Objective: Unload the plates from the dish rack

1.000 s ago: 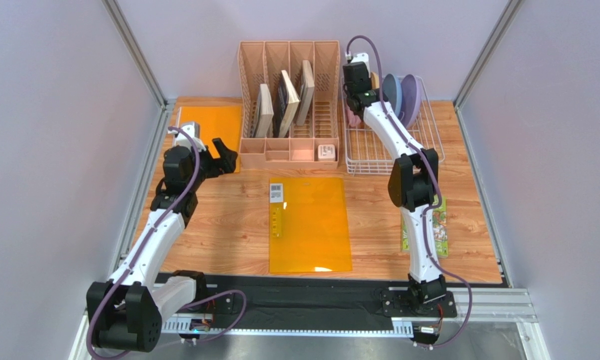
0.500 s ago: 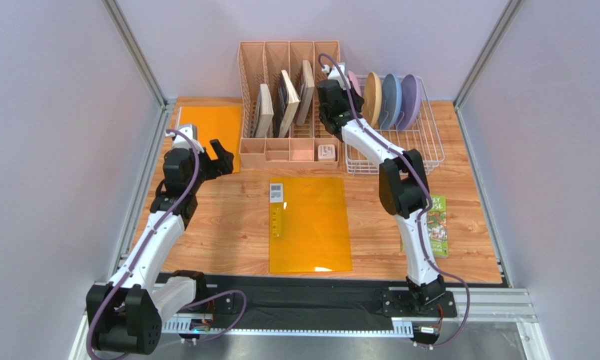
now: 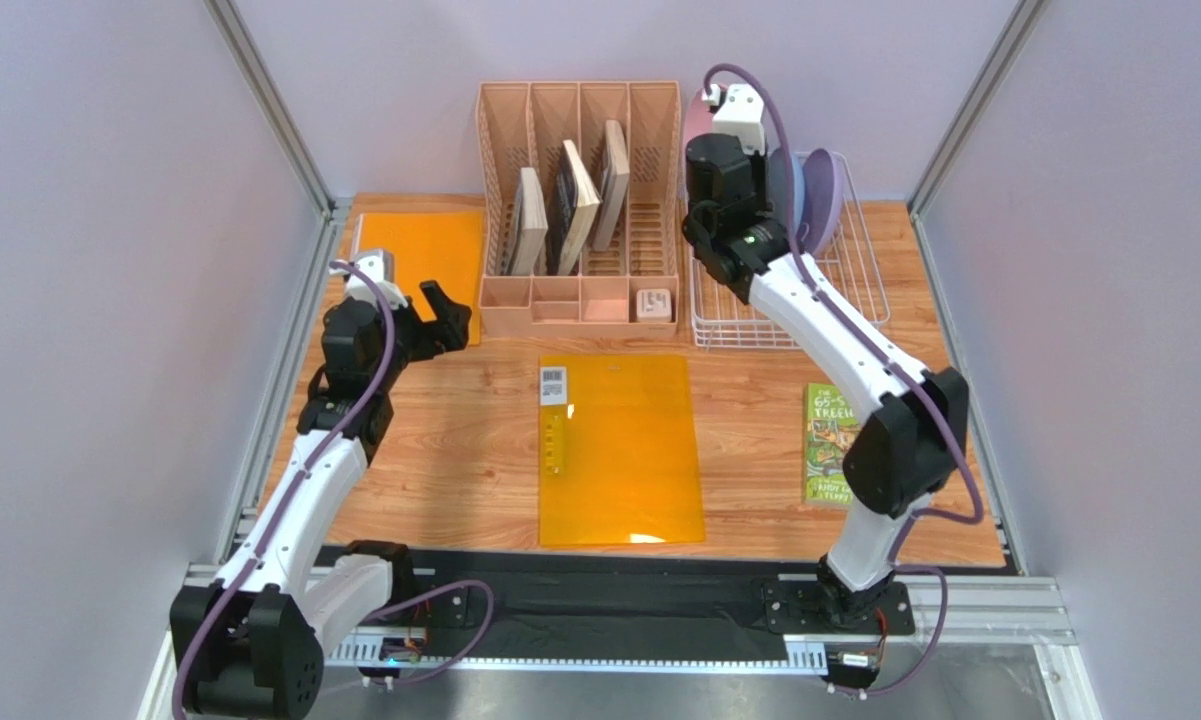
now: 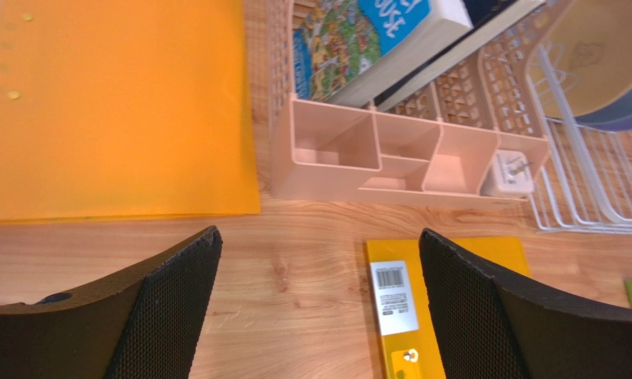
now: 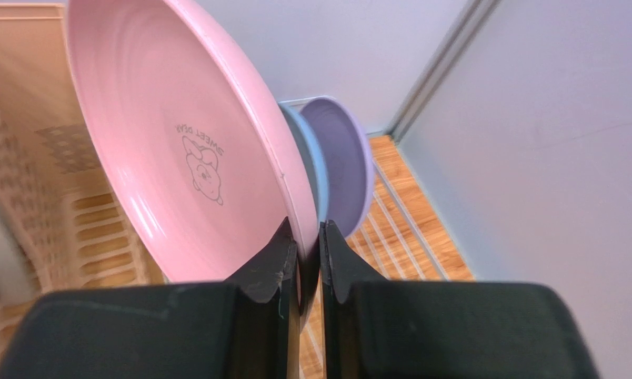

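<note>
Woodgrain table [image 3: 441, 450] beneath, right tool [image 5: 309, 234] pinches round glossy pink plate [image 5: 176, 158].

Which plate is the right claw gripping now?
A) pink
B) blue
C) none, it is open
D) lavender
A: in the right wrist view the right claw is closed on the rim of the pink plate, while the blue plate and the lavender plate stand free behind it.

Pink plate [image 5: 176, 158] upright, higher than blue plate [image 5: 305, 154], lavender plate [image 5: 344, 162] in dish rack [image 3: 862, 300].
</note>
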Motion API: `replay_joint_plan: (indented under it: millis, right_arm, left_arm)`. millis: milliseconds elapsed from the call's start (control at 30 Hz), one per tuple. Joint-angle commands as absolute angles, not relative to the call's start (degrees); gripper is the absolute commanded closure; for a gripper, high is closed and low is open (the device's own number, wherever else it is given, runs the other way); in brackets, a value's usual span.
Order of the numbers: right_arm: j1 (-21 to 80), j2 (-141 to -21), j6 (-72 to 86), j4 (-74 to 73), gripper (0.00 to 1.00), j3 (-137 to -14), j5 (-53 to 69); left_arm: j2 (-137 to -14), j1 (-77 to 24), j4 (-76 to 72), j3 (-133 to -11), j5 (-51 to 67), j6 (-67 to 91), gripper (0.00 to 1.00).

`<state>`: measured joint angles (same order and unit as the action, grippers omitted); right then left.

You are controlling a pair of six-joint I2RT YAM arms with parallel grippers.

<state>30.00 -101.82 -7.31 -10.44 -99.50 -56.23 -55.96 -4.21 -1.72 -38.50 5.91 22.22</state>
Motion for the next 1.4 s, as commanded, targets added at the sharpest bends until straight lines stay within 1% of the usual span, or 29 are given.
replay_joint_plan:
  millis: [0, 33, 67, 133, 167, 233, 267, 367, 433, 467, 600, 767, 833, 867, 933, 967, 1000, 1067, 1100, 1167, 1200, 1233, 1300, 1333, 1367]
  right_arm:
    - [30.6, -94.3, 7.5, -23.6, 1.00, -95.3, -41.2]
    - [30.6, -91.2, 9.3, -24.4, 1.00, -92.0, -38.2]
    - [30.7, -89.7, 11.0, -24.6, 1.00, -90.3, -30.7]
    - [30.6, -85.7, 14.0, -25.4, 1.00, -87.0, -25.8]
    - [30.7, -84.6, 14.4, -25.2, 1.00, -84.2, -20.4]
    - [30.7, -83.2, 17.5, -25.2, 1.00, -81.8, -16.5]
    - [30.7, -81.8, 18.2, -24.3, 1.00, -79.5, -11.7]
    - [30.7, -79.8, 21.7, -21.8, 1.00, -76.3, -3.7]
    - [30.7, -78.9, 24.6, -19.9, 1.00, -73.1, -0.9]
    - [30.7, -78.6, 25.5, -17.2, 1.00, -72.0, 3.9]
    - [31.0, -78.5, 29.0, -12.8, 1.00, -67.9, 9.5]
    - [31.8, -80.1, 30.1, -10.3, 1.00, -67.0, 14.1]
    - [31.9, -80.5, 30.8, -9.6, 1.00, -66.4, 15.6]
    - [31.9, -80.5, 31.4, -8.5, 1.00, -66.0, 17.4]
    - [32.1, -80.9, 31.9, -8.0, 1.00, -65.5, 18.6]
    - [32.2, -81.1, 32.0, -7.7, 1.00, -65.4, 20.0]
    - [32.3, -81.4, 32.2, -8.0, 1.00, -65.4, 20.6]
    - [32.3, -82.1, 32.0, -8.3, 0.99, -65.5, 21.1]
    - [32.3, -82.2, 31.6, -8.9, 0.93, -65.6, 20.7]
    - [32.3, -82.2, 30.9, -11.1, 0.77, -66.3, 17.5]
    - [32.3, -82.0, 29.1, -12.2, 0.53, -66.8, 16.2]
    - [32.3, -81.8, 28.3, -13.5, 0.45, -67.2, 14.5]
    - [32.3, -81.3, 26.5, -18.2, 0.31, -69.0, 7.2]
    - [32.3, -81.0, 24.4, -19.7, 0.29, -69.5, 4.8]
    - [32.2, -80.8, 23.4, -21.9, 0.26, -70.0, 0.2]
  left_arm:
    - [-54.8, -4.0, -7.3, -37.9, 13.3, 24.3, 0.00]
    - [-55.1, -4.0, -8.0, -37.9, 16.7, 24.5, 0.01]
    - [-55.4, -4.0, -8.8, -37.9, 18.6, 24.9, 0.02]
    - [-56.3, -4.0, -11.8, -37.7, 23.2, 27.3, 0.03]
    - [-56.6, -4.0, -13.1, -37.4, 24.8, 28.5, 0.03]
    - [-57.3, -4.0, -18.4, -36.0, 28.8, 31.4, 0.04]
    - [-57.6, -4.2, -20.8, -35.3, 29.4, 32.2, 0.04]
    - [-58.5, -5.9, -21.5, -34.9, 30.5, 32.4, 0.05]
    - [-59.1, -7.4, -21.9, -34.4, 30.1, 32.5, 0.05]
    - [-59.3, -7.8, -22.7, -33.6, 29.8, 32.8, 0.05]
    - [-60.2, -9.4, -27.3, -30.8, 30.2, 35.2, 0.06]
    - [-60.9, -11.7, -28.8, -29.2, 30.1, 35.9, 0.08]
    - [-61.3, -12.0, -29.3, -28.7, 29.2, 35.9, 0.12]
    - [-61.4, -12.3, -29.5, -28.6, 28.8, 35.7, 0.15]
    - [-62.0, -12.4, -30.0, -28.2, 27.9, 35.7, 0.34]
    - [-62.1, -12.5, -30.6, -28.1, 27.8, 35.8, 0.45]
    - [-62.7, -12.6, -30.9, -28.1, 27.9, 35.8, 0.67]
    - [-63.1, -12.7, -31.2, -28.0, 27.7, 35.9, 0.96]
    - [-62.9, -12.7, -31.2, -27.8, 27.3, 36.0, 1.00]
    - [-60.9, -12.7, -29.5, -26.9, 24.5, 35.5, 1.00]
    - [-59.6, -12.7, -27.8, -26.7, 23.0, 34.9, 1.00]
    - [-58.2, -12.7, -25.7, -26.5, 18.9, 34.3, 1.00]
    - [-52.8, -12.7, -14.6, -27.3, 13.1, 32.3, 1.00]
    - [-50.8, -12.7, -10.2, -27.9, 7.3, 31.9, 1.00]
    - [-49.0, -12.7, -2.5, -28.3, 4.5, 32.2, 1.00]
